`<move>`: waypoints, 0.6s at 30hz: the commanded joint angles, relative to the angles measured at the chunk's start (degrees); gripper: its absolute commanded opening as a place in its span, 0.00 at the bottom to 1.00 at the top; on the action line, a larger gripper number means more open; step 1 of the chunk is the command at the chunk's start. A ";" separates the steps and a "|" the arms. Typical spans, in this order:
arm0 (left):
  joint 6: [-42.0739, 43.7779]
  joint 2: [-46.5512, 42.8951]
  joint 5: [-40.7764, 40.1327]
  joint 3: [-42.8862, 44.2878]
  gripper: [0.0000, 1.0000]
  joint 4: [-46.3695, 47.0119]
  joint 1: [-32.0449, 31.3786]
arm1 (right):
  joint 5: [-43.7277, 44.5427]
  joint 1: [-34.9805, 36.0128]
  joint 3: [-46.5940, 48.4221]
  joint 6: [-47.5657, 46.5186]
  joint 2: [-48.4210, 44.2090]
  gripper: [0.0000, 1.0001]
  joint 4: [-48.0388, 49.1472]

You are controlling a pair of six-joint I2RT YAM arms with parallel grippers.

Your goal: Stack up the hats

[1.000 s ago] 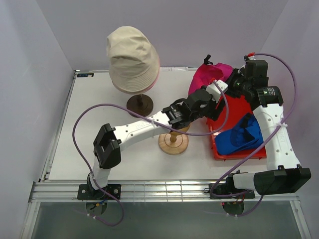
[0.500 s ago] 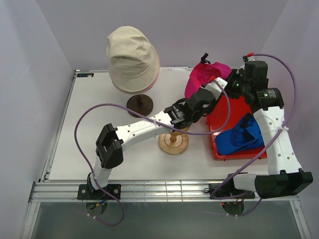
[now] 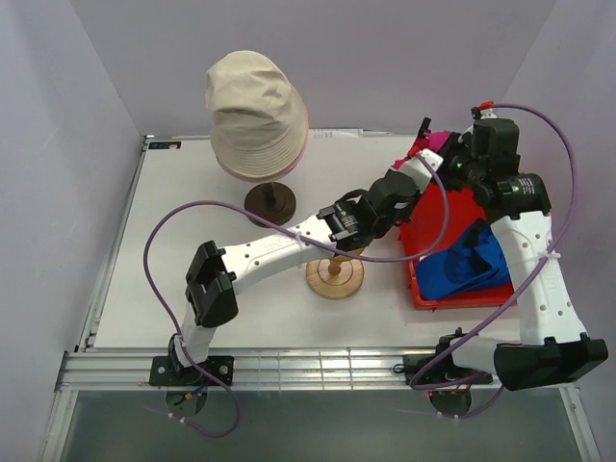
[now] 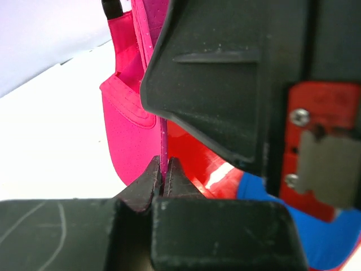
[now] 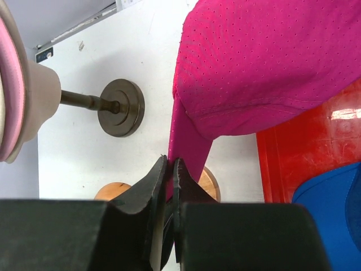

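No legible text, table-corner sticker (image 3: 166,144) too small to read

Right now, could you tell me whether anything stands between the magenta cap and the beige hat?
Nothing visible does. The magenta cap, pinched by the left gripper and right gripper, has only table between it and the beige bucket hat; the small wooden stand sits nearer, off that line.

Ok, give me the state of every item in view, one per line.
magenta cap: pinched by both end effectors, held up.
left end effector: shut on magenta cap.
right end effector: shut on magenta cap.
blue cap: lying in the red bin.
beige bucket hat: stacked over light pink bucket hat.
light pink bucket hat: underneath, only rim showing.
wooden stand: bare, upright.
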 commanded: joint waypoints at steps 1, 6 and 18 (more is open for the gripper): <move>-5.82 -3.35 5.07 2.86 0.00 -0.06 0.54 | -3.40 1.30 1.81 0.06 -2.71 0.15 1.56; -13.04 -5.64 9.82 1.81 0.00 -0.42 2.74 | -3.13 1.30 5.06 0.42 -3.50 0.56 1.65; -40.53 -27.32 29.25 -28.40 0.00 19.24 14.43 | -5.24 1.30 8.41 2.79 -7.02 0.81 4.98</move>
